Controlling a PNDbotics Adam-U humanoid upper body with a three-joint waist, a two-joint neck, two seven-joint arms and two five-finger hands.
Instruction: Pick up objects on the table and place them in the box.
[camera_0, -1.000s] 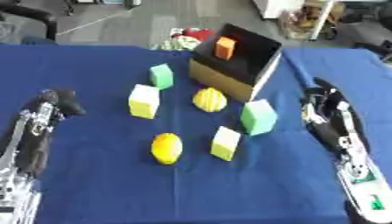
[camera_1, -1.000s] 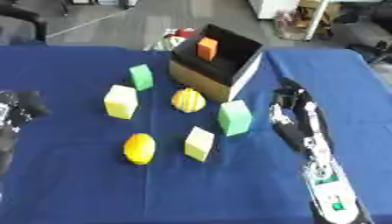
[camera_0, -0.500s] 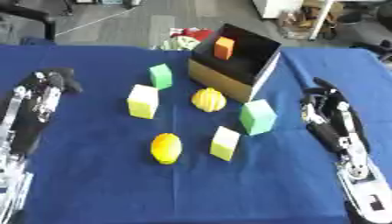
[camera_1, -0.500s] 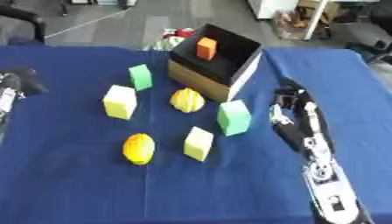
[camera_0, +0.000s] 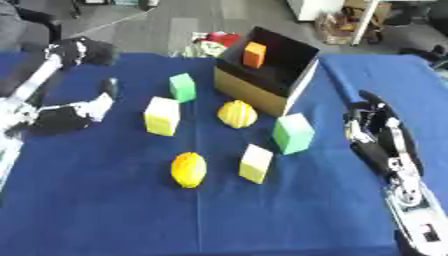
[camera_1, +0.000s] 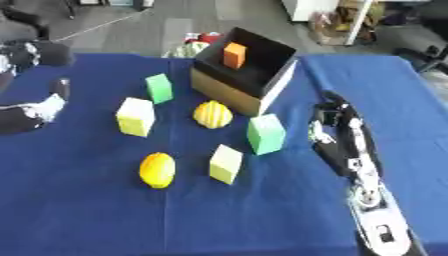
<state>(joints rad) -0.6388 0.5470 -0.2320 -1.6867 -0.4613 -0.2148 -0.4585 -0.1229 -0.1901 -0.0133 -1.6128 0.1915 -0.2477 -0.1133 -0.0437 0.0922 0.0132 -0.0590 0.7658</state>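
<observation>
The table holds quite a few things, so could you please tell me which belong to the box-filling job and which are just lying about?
Job:
box
orange block, already inside
small green block
large green block
two yellow blocks
striped yellow oval
yellow-orange ball

Lying about:
red-and-white bundle on the floor beyond the table

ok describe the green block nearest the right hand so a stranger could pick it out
Start at the open box at the table's far middle. Just off its near right corner stands a green block, between the striped yellow oval and the right hand. It is the larger, paler green one; the other green block stands left of the box.
</observation>
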